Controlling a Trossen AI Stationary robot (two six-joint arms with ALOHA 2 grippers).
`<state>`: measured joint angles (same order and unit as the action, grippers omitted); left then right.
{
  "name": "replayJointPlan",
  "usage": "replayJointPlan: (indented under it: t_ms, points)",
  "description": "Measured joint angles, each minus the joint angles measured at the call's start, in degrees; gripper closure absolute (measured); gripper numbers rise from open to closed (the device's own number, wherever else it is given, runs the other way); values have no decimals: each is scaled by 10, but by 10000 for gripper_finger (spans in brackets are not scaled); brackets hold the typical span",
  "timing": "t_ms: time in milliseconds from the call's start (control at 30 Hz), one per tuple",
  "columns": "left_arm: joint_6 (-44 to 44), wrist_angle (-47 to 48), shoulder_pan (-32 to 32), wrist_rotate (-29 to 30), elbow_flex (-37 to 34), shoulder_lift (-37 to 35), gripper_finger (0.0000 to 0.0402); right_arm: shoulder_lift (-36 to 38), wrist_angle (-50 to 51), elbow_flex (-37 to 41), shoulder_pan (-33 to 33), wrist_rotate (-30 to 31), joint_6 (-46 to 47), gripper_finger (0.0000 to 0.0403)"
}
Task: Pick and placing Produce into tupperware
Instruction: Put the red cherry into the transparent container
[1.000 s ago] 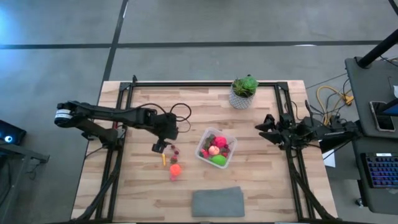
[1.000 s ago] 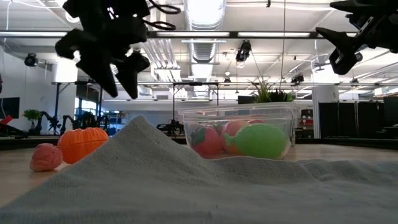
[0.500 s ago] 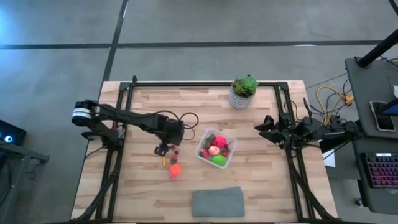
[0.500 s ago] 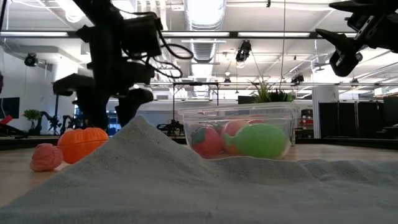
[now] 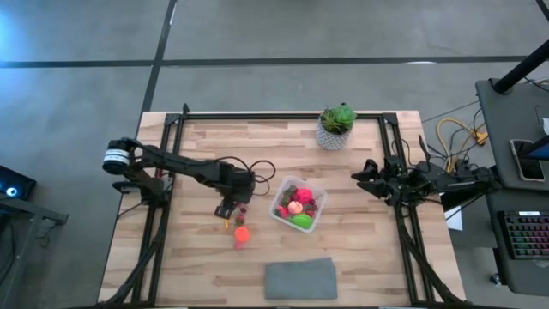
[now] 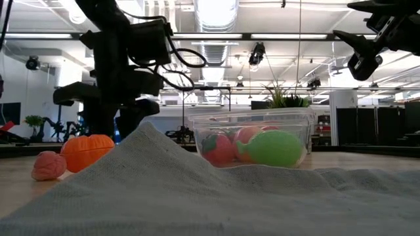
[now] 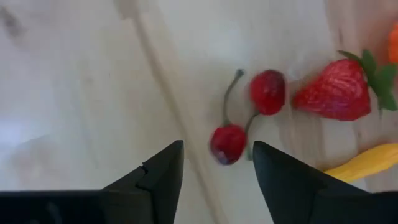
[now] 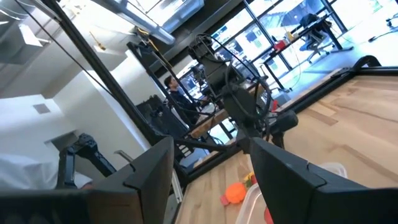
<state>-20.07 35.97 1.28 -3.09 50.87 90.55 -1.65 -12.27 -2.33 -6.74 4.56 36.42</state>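
My left gripper (image 7: 217, 155) points down at the table, left of the tupperware (image 5: 299, 204). It is open, with one finger on either side of the nearer cherry (image 7: 227, 144) of a stemmed pair; no touch shows. A strawberry (image 7: 339, 90) and a yellow piece (image 7: 367, 158) lie beside the cherries. An orange pumpkin (image 5: 242, 233) and a pink piece (image 6: 47, 165) rest on the wood nearby. The clear tupperware holds green, pink and red produce (image 6: 252, 147). My right gripper (image 5: 360, 176) waits open, high at the table's right side.
A potted plant (image 5: 335, 127) stands at the far edge behind the tub. A grey cloth (image 5: 300, 279) lies at the near edge and fills the front of the low view. Dark frame rails (image 5: 159, 232) run along both sides of the table.
My left gripper has come down from well above the table to just over the cherries, shifting a little toward the tub and tipping steeper. Its fingers now stand a little closer together. The produce has kept still.
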Motion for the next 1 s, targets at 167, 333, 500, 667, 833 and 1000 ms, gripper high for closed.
replayJointPlan:
  t_ms: [167, 333, 500, 667, 833, 1000]
  points:
    - [2, -14, -17, 14, -9, 2, 228, 0, 0, 0, 0, 0, 0, 197]
    - [2, -32, -19, 37, -15, 1, 228, 0, 0, 0, 0, 0, 0, 197]
    - [4, -44, -19, 37, -18, 13, 228, 0, 0, 0, 0, 0, 0, 197]
    - [21, -44, -19, 36, -17, 21, 228, 0, 0, 0, 0, 0, 0, 197]
    - [22, -45, -19, 37, -17, 20, 228, 0, 0, 0, 0, 0, 0, 197]
    - [23, -44, -19, 36, -17, 20, 246, 0, 0, 0, 0, 0, 0, 197]
